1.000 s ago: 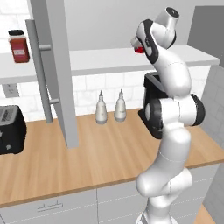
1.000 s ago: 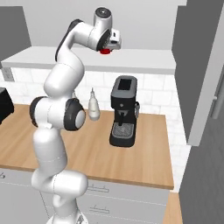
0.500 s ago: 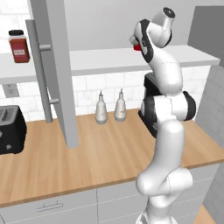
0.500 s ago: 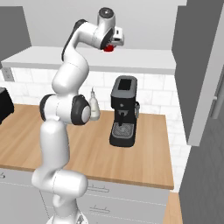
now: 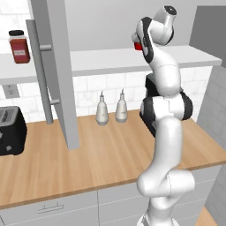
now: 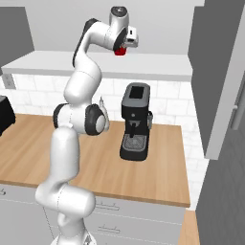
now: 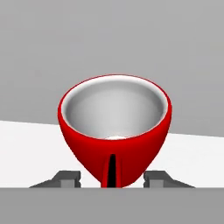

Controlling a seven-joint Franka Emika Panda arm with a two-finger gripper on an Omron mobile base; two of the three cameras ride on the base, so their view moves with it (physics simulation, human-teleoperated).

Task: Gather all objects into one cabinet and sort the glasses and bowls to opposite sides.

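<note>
Red and glossy, the cup [image 7: 114, 131] sits right between your claw [image 7: 112, 178] tips, which stand at a middling width, one on each side of its narrow base; from the hand view you cannot tell whether the pads are pressing on it or just flanking it, so treat the hold as unconfirmed. The cup looks small, light and rigid, with a hard shiny skin that will likely slip under a shallow pinch, and its walls flare strongly from a tight foot to a wide rim. You would do best taking it low on the body where the sides are closest together, squarely across the middle, because a hold near the rim would tend to squeeze it upward and out. It has a pale grey inside and a dark slit-like mark on the side facing you. Outward from there, the cup [image 6: 120, 50] is up at the level of the white shelf [image 6: 95, 64] above the bench [image 6: 143, 167], high over the coffee machine [image 6: 135, 122]. Farther left, past the two small bottles [image 5: 111, 108] by the tiled wall, stands the tall grey door [image 5: 59, 70] with its bar handle, and beyond it a black-lidded jar [image 5: 19, 46] on the shelf and a toaster [image 5: 11, 130] below.
</note>
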